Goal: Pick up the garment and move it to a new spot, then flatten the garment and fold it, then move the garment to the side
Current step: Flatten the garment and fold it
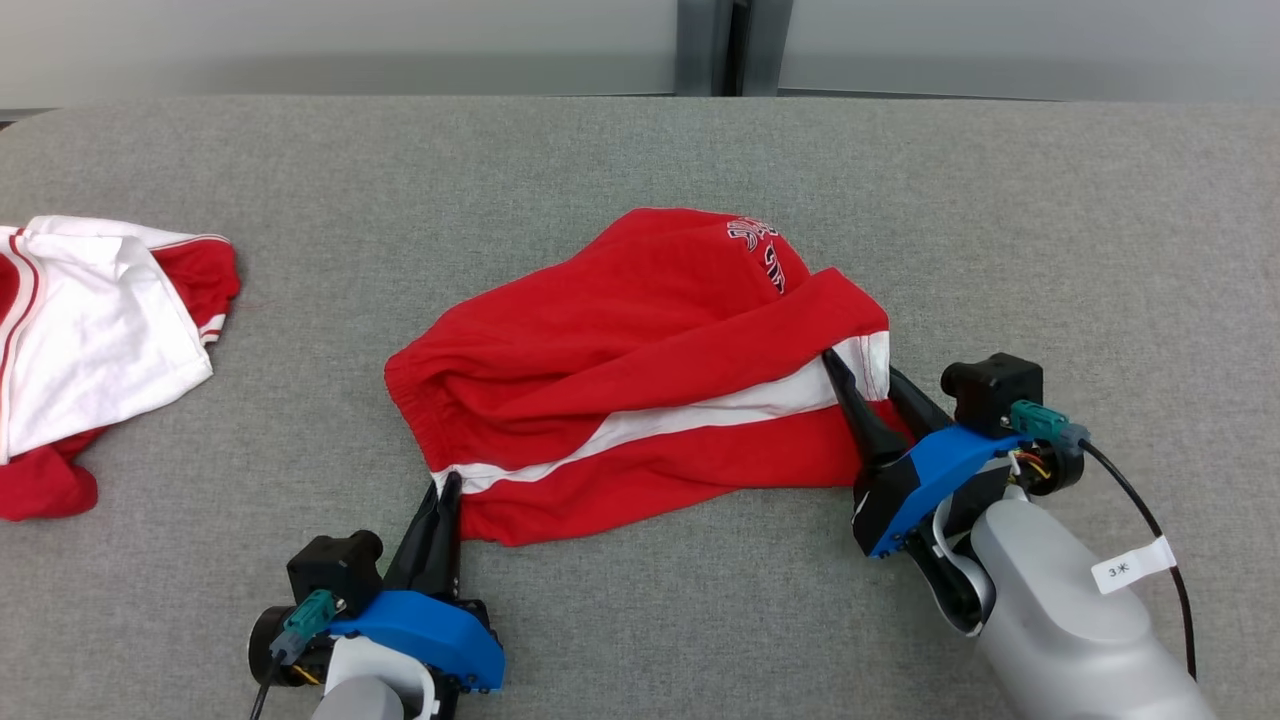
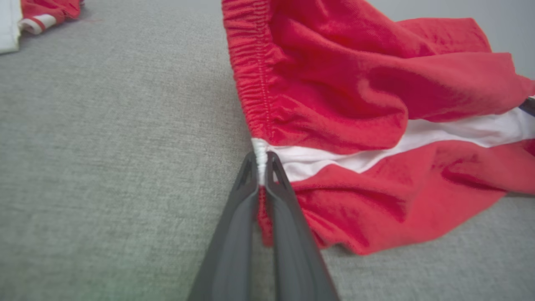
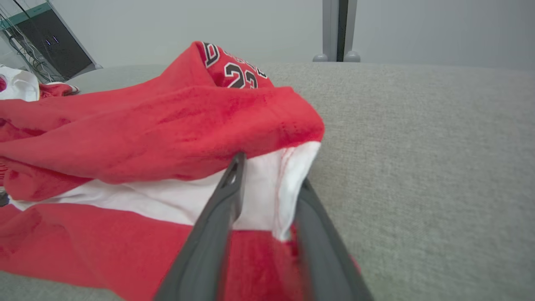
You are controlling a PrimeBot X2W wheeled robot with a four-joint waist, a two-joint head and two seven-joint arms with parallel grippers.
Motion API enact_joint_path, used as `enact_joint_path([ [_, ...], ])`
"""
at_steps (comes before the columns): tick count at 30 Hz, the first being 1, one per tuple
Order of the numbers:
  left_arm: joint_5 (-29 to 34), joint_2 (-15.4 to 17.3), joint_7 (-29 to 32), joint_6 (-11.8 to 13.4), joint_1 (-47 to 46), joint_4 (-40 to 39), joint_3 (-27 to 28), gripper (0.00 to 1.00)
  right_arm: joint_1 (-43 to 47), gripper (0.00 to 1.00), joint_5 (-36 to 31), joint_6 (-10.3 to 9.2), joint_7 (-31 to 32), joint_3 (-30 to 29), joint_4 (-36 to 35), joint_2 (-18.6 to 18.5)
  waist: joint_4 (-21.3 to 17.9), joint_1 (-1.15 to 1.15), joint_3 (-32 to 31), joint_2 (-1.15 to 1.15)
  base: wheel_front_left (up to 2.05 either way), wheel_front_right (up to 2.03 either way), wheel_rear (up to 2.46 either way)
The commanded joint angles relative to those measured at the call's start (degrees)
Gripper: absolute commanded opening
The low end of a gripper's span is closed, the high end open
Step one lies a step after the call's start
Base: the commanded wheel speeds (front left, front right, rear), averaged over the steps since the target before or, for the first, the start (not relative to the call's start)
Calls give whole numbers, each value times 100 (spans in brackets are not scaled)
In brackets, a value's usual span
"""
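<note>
Left gripper (image 2: 261,162) clamps the elastic waistband of the red shorts (image 1: 640,330); right gripper (image 3: 271,172) straddles their hem, fingers apart; grey felt table (image 1: 1050,220) stretches wide rightward.

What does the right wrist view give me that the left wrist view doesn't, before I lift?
Right wrist view: the right gripper, fingers apart, straddling the white hem end of the garment; the printed number on a raised fold; a post behind the table. Left wrist view: the left gripper shut on the end of the white stripe at the gathered waistband. Both: the red cloth with that stripe, the grey table, and a second garment far off.
</note>
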Motion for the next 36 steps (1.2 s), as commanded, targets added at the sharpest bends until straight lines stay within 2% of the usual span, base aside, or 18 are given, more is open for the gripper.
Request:
enact_joint_path([
  [1, 14, -5, 15, -45, -63, 31, -33, 0, -39, 24, 9, 0, -2, -14, -90, -57, 6, 0, -6, 0, 0, 0, 0],
  [2, 14, -5, 15, -44, -59, 31, -35, 0, -20, 5, -10, 0, -2, -33, -117, -68, 8, 0, -9, 0, 0, 0, 0],
  [3, 14, -5, 15, -44, -59, 31, -35, 0, -20, 5, -10, 0, -2, -33, -117, -68, 8, 0, -9, 0, 0, 0, 0],
  [4, 11, -5, 15, -44, -54, 28, -35, 0, -1, 0, -33, 0, -2, -68, -145, -79, 9, 0, -14, 0, 0, 0, 0],
  [10, -36, -5, 8, -44, 1, -178, -109, 0, 252, 0, -74, 0, -3, -305, -280, -78, 25, 0, -178, 0, 0, 0, 0],
  [14, -45, 7, 7, -45, 54, -622, -218, 0, 485, 0, 34, 0, -3, -548, -538, -76, 19, 0, -430, 0, 0, 0, 0],
  [19, -146, 226, 8, -45, 31, -1335, -469, 0, 800, 0, 319, 0, -2, -830, -1106, -103, -16, 0, -784, 0, 0, 0, 0],
  [23, -377, 509, 8, -45, -203, -1939, -615, 0, 909, 0, 472, 0, -2, -908, -1697, -227, -84, 0, -1033, 0, 0, 0, 0],
  [28, -645, 1053, 9, -45, -640, -2569, -848, 0, 855, 0, 722, 0, -3, -1069, -2450, -456, -201, 0, -1314, 0, 0, 0, 0],
  [33, -1069, 1632, 98, -28, -1302, -2984, -877, 0, 557, 0, 933, 0, 5, -1095, -3108, -870, -329, 0, -1413, 0, 0, 0, 0],
  [36, -1366, 1905, 419, -26, -1813, -3131, -766, 0, 196, 0, 1087, 0, 276, -1122, -3490, -1176, -429, 0, -1295, 0, 0, 0, 0],
])
